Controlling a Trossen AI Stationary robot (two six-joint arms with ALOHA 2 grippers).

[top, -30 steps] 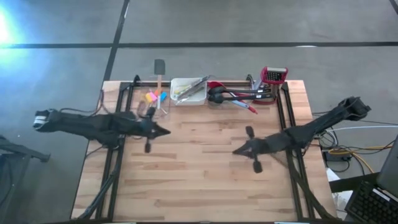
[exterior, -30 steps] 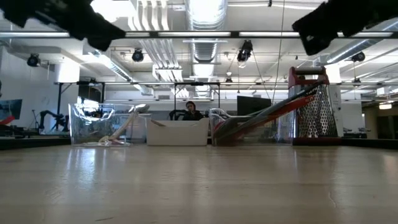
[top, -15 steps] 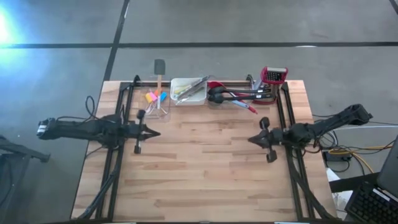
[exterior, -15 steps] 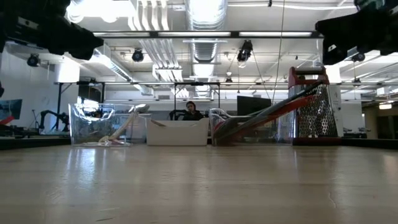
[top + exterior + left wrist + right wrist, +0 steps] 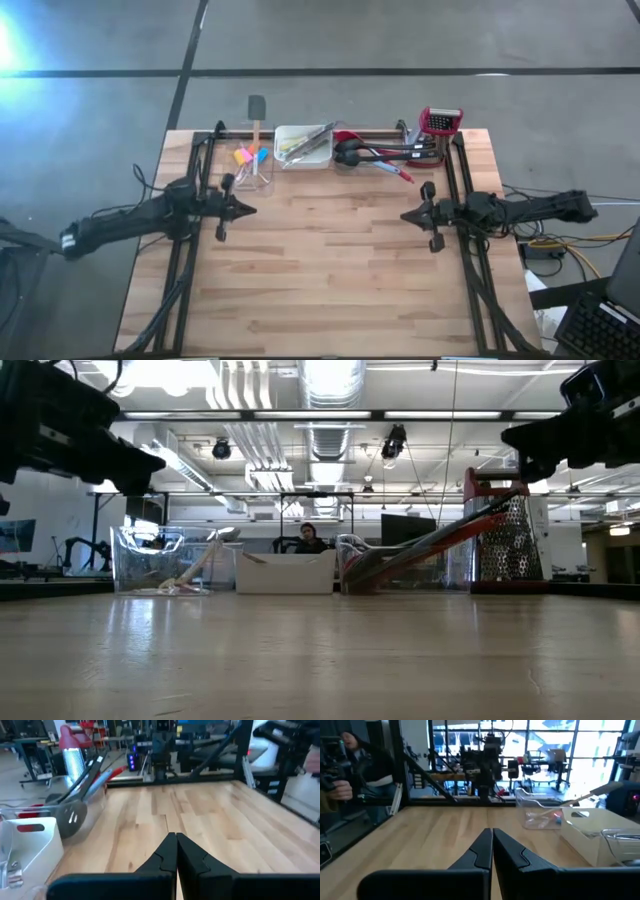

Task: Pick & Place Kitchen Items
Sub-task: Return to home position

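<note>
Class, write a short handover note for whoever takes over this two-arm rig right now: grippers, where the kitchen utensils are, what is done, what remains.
Left gripper: shut, empty, above the wooden table's left side.
Right gripper: shut, empty, above its right side.
Things: small pink, orange and blue pieces and a grey spatula are in the left clear bin. Thin metal tongs lie in the white bin. Red and black long-handled utensils rest in the right clear bin.
Done: no utensil lies loose on the tabletop.
Left: nothing visible to sort; probably only parking the arms.
</note>
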